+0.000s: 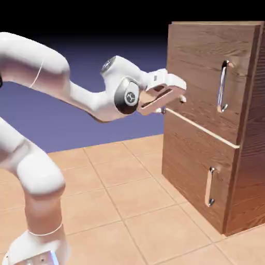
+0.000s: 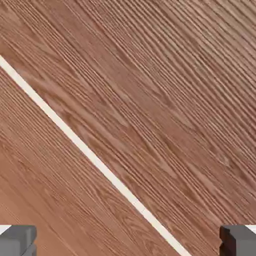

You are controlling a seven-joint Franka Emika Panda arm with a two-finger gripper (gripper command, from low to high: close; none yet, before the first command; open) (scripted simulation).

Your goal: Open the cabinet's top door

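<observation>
While the cabinet (image 1: pixel 207 129) stands on the tiled floor (image 1: pixel 124 196) at the right of the exterior view, both of its front doors sit flush with its face, so none of the opening has been done. The top door (image 1: pixel 204 77) is the upper wood-grain panel, shut against the body, with a thin pale line marking where it meets the lower door (image 1: pixel 194 171). That same line crosses the hand view as a pale diagonal seam (image 2: pixel 95 160) between two fields of wood grain, which suggests the camera on the hand looks squarely at the front near the joint of the two doors.

The white arm (image 1: pixel 46 129) reaches from the lower left toward the cabinet's near front edge. Its end effector (image 1: pixel 173 101) is close to the wood at about the height of the seam; whether it touches cannot be told. The long silver handle (image 1: pixel 223 86) of the top door hangs well to the right of it, near the far side of the panel, untouched. The smaller handle (image 1: pixel 209 186) of the lower door is likewise untouched.

In the hand view the two grey fingertips (image 2: pixel 17 240) sit at the opposite bottom corners, spread wide with only wood showing between them, so nothing is gripped.

Judging from this, everything is left: reaching the long handle, closing on it, and swinging the top door out.
</observation>
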